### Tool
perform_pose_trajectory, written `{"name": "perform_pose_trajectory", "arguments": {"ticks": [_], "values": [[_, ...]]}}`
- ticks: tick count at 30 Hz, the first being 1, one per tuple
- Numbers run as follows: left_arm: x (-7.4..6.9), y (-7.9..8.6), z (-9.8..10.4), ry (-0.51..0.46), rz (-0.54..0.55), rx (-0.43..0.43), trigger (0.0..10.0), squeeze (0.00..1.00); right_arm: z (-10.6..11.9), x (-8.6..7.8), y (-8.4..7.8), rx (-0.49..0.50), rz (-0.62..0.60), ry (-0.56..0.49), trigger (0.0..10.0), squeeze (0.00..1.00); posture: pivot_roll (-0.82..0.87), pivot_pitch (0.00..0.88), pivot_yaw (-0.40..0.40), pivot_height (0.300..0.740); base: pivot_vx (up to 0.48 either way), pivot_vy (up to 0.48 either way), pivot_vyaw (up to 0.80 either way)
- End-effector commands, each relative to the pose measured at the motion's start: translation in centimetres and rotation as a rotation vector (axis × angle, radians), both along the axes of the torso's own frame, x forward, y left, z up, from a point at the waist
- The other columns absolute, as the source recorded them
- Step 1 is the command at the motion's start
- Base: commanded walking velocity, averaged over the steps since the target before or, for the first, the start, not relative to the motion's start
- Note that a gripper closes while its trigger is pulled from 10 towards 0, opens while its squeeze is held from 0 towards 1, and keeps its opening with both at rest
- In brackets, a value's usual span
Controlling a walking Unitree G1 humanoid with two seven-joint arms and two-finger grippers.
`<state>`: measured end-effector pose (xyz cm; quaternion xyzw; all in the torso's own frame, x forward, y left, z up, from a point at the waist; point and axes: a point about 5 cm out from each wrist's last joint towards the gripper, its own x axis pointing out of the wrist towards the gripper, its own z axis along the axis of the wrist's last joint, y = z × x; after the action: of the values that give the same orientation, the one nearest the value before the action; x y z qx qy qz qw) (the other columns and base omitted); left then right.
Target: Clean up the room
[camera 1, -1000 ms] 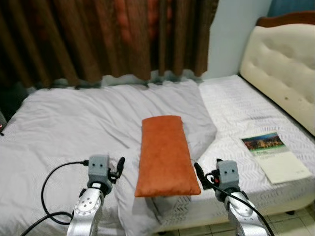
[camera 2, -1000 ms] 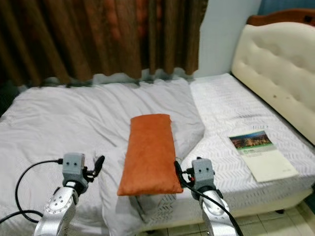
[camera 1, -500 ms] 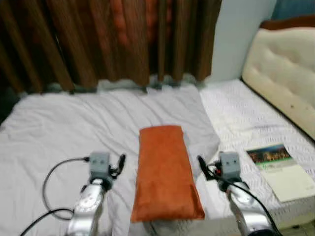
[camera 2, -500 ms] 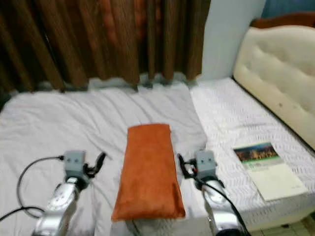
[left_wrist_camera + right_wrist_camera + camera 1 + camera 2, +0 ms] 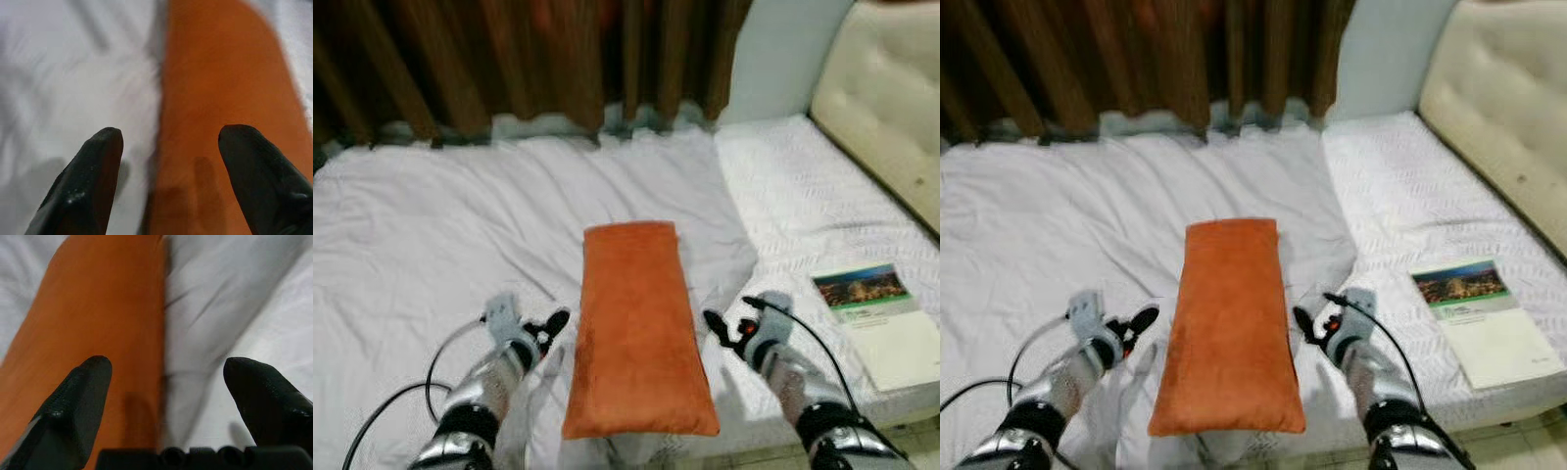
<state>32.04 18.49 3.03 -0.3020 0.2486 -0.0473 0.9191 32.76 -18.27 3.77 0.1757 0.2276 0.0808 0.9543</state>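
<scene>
An orange pillow (image 5: 638, 323) lies lengthwise on the rumpled white blanket (image 5: 450, 225) near the bed's front edge. My left gripper (image 5: 555, 322) is open at the pillow's left edge, and its wrist view has one finger over the blanket and the other over the orange pillow (image 5: 220, 88). My right gripper (image 5: 713, 326) is open at the pillow's right edge. In its wrist view one finger (image 5: 78, 396) stands over the pillow (image 5: 98, 318) and the other over the sheet.
A book (image 5: 873, 311) with a photo cover lies on the white mattress (image 5: 803, 196) to the right. A cream tufted headboard (image 5: 886, 88) rises at the far right. Brown curtains (image 5: 509, 59) hang behind the bed. A black cable (image 5: 391, 406) loops from my left arm.
Both grippers have lowered and reached forward to the pillow's two long edges. The view has tilted further down onto the bed.
</scene>
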Motion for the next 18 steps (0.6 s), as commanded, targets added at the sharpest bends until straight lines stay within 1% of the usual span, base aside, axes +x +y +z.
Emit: {"name": "perform_pose_trajectory", "arguments": {"ticks": [1,2,3,5,6,7,8,9,12,14,16,18], "values": [[0.3,0.3,0.2,0.008,0.01,-0.078,10.0,0.0,0.3,0.3,0.2,0.065,-0.003,-0.007,10.0,0.0,0.06,0.418,0.032,0.74,0.0,0.0,0.0],[0.3,0.4,0.3,0.009,0.013,-0.088,10.0,0.0,0.6,0.6,0.5,0.09,0.009,-0.029,10.0,0.0,0.06,0.43,0.033,0.74,0.0,0.0,0.0],[0.5,0.4,0.5,0.001,0.017,-0.111,10.0,0.0,0.9,0.8,0.7,0.116,0.005,-0.042,10.0,0.0,0.05,0.462,0.038,0.74,0.0,0.0,0.0],[1.0,0.3,1.3,-0.036,0.012,-0.146,10.0,0.0,1.2,1.0,1.0,0.158,-0.017,-0.052,10.0,0.0,0.04,0.478,0.036,0.74,0.0,0.0,0.0],[1.0,0.3,1.3,-0.036,0.012,-0.146,10.0,0.0,1.2,1.0,1.0,0.158,-0.017,-0.052,10.0,0.0,0.04,0.478,0.036,0.74,0.0,0.0,0.0],[1.7,0.3,2.3,-0.082,0.016,-0.18,10.0,0.0,1.3,1.2,1.4,0.193,-0.028,-0.055,10.0,0.0,0.04,0.51,0.043,0.74,0.0,0.0,0.0],[2.0,0.4,2.7,-0.097,0.02,-0.193,10.0,0.0,1.4,1.3,1.7,0.204,-0.025,-0.057,10.0,0.0,0.04,0.514,0.044,0.74,0.0,0.0,0.0],[2.2,0.6,3.0,-0.105,0.022,-0.2,10.0,0.0,1.4,1.3,1.8,0.207,-0.022,-0.059,10.0,0.0,0.04,0.514,0.044,0.74,0.0,0.0,0.0],[2.4,0.3,3.5,-0.131,-0.017,-0.213,10.0,0.0,1.6,1.5,2.3,0.216,-0.016,-0.072,10.0,0.0,0.04,0.538,0.055,0.74,0.0,0.0,0.0],[2.6,0.2,3.6,-0.143,-0.025,-0.224,10.0,0.0,1.8,1.7,2.3,0.219,-0.02,-0.084,10.0,0.0,0.04,0.549,0.059,0.74,0.0,0.0,0.0],[2.9,-0.2,4.0,-0.161,-0.032,-0.253,10.0,0.0,2.1,1.9,2.1,0.223,-0.027,-0.093,10.0,0.0,0.03,0.553,0.057,0.74,0.0,0.0,0.0],[3.3,-1.2,4.5,-0.18,-0.058,-0.294,10.0,0.0,2.3,2.1,2.1,0.232,-0.043,-0.096,10.0,0.0,0.01,0.56,0.053,0.74,0.0,0.0,0.0]]}}
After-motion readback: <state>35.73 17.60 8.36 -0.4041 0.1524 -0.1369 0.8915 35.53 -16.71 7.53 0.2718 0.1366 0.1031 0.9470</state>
